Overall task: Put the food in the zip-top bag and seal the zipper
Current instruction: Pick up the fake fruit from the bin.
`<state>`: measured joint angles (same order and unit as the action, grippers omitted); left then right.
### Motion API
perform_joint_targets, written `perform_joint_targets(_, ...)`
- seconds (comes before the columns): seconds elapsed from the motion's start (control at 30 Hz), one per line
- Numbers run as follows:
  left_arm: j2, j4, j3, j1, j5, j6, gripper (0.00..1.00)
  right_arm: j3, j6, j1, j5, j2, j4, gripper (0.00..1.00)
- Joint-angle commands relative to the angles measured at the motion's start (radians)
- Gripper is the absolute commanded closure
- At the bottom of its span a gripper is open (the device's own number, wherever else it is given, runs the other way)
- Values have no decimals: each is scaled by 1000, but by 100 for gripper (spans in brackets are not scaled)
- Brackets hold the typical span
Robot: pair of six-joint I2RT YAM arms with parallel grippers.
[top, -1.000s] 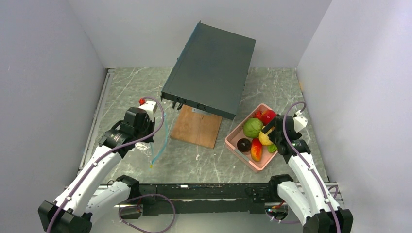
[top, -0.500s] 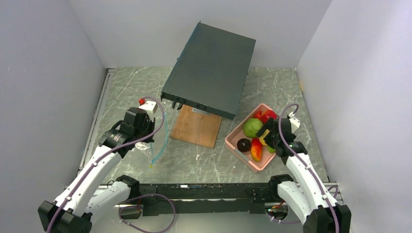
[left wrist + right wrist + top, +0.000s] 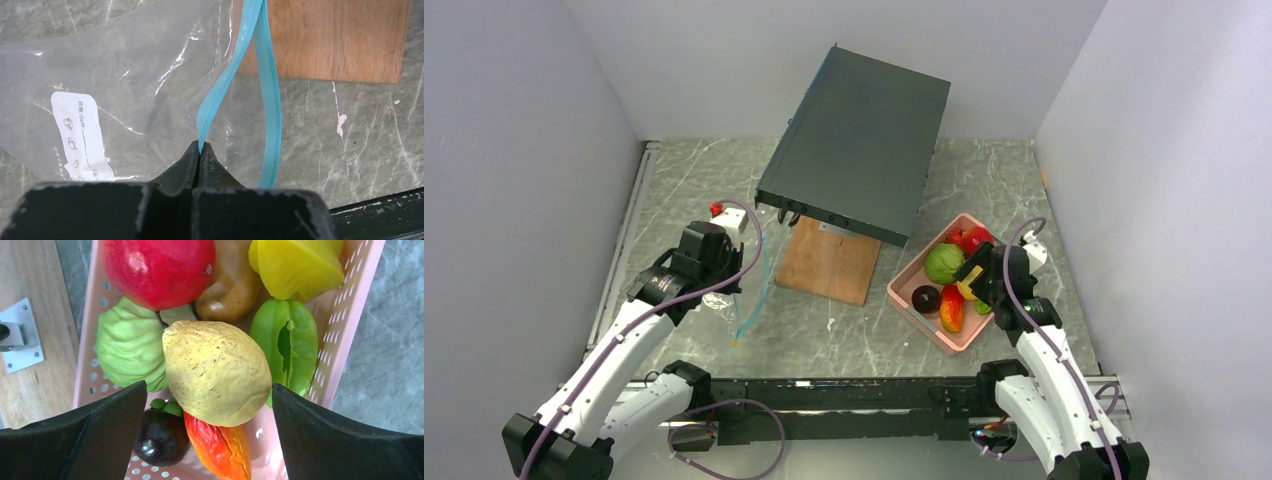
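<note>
Over the pink tray point(image 3: 350, 305), we centre the right gripper's point(image 3: 209, 387) spread fingers point(image 3: 100, 435) around the yellow fruit point(image 3: 215, 372); our left gripper point(image 3: 200, 150) pinches the zipper point(image 3: 272, 125).

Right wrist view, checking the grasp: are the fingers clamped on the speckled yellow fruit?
No, the right gripper stands open, its fingers wide apart on either side of the speckled yellow fruit.
</note>
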<state>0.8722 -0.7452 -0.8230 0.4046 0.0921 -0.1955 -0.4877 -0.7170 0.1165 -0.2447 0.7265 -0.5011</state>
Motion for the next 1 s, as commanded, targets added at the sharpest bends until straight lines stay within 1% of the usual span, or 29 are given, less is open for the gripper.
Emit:
perform_joint_targets(0.0,-11,30,1,-1,-5,12,100,-95,3,-3,-7,-27,-38,4)
perform_joint_targets(0.17,-8,24,-2,-2,-1,11,100,-122,1,-3,-11,12,-27,4)
perform_joint_targets(0.33,-12,25,-2,-1,-2,11,100,-60,-35,-3,-34,70,7,3)
perform_joint_targets(0.5,-13,27,-1,-1,-6,13,100,-13,-54,-3,-81,79,34,7)
perform_joint_targets(0.63,-20,28,-2,-1,-11,14,100,14,-56,-4,-70,73,68,13)
perform_joint_targets(0.7,-25,30,-1,-1,-15,14,100,20,-56,-3,-74,81,70,20)
perform_joint_targets(0.73,-29,31,0,-1,-17,14,100,23,-51,-3,-71,80,79,25)
perform_joint_targets(0.77,-31,33,1,-2,-17,14,100,24,-45,-2,-67,78,86,30)
perform_joint_targets(0.87,-27,35,1,-1,-21,16,100,11,-44,-3,-58,61,72,54)
perform_joint_targets(0.93,-21,30,-2,-1,-23,15,100,-4,-40,-4,-44,41,53,64)
perform_joint_targets(0.97,-23,28,-2,-1,-21,14,100,-9,-38,-3,-38,28,45,66)
